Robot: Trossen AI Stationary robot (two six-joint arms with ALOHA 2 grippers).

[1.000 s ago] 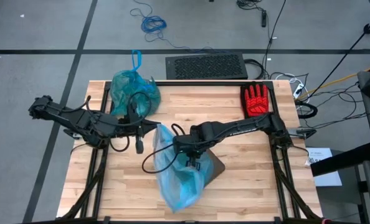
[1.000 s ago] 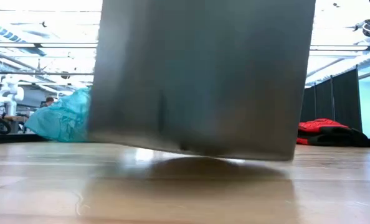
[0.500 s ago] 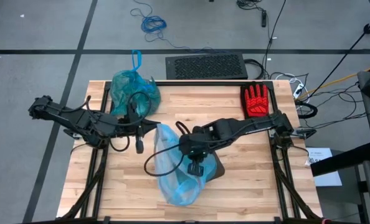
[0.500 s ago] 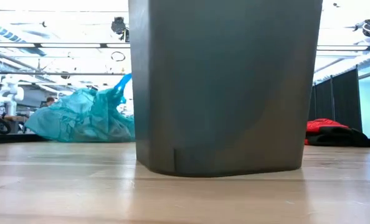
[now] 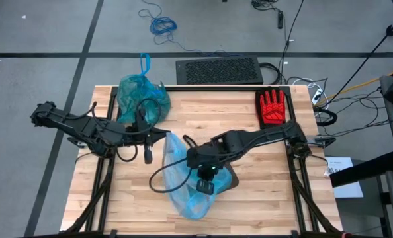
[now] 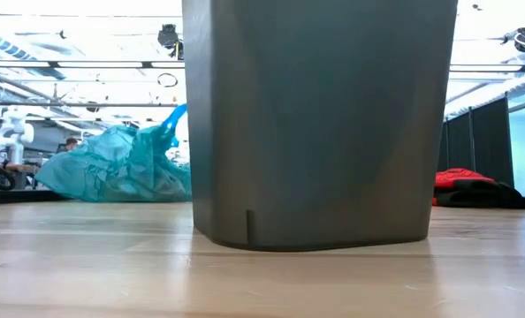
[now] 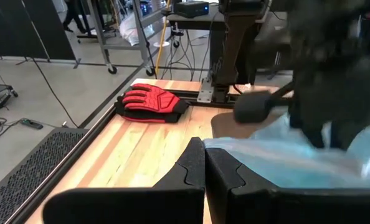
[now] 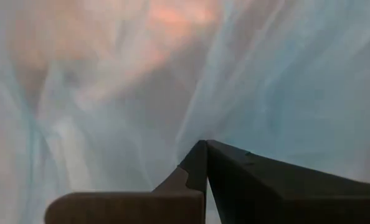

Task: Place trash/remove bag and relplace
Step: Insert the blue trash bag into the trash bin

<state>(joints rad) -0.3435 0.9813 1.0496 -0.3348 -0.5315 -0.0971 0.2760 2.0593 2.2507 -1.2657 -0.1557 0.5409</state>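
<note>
Crinkly teal-green plastic bag (image 5: 142,92), knotted, at far left desk (image 5: 249,119) corner. Paler sky-blue plastic bag (image 5: 183,178) draped over grey bin (image 6: 320,124) mid-desk. Right gripper (image 5: 205,182) fingers closed, down inside that bag. Left gripper (image 5: 158,134) closed, holding edge of blue bag. Red glove (image 5: 271,106) far right.

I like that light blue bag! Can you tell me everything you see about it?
The pale sky-blue thin plastic bag is see-through and crinkly. It lies draped over the grey plastic bin near the front middle of the wooden table, bunched and partly hanging in the air beside the bin. The right end effector, shut, pokes into its folds, so that view shows only hazy blue film. It lies apart from the darker teal bag.
</note>
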